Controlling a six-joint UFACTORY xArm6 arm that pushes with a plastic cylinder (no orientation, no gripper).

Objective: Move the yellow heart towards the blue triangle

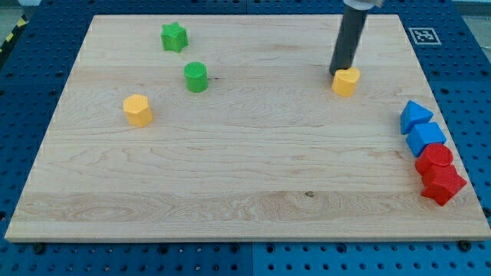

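Observation:
The yellow heart [346,80] lies on the wooden board at the view's upper right. My tip [337,73] touches the heart's upper left side, and the dark rod rises from there to the view's top. The blue triangle [415,116] lies near the board's right edge, below and to the right of the heart, with a gap of bare wood between them.
A blue cube [426,138], a red cylinder [435,158] and a red star [443,184] sit in a row just below the blue triangle. A green star [175,37], a green cylinder [196,77] and a yellow hexagon [138,110] lie at the left.

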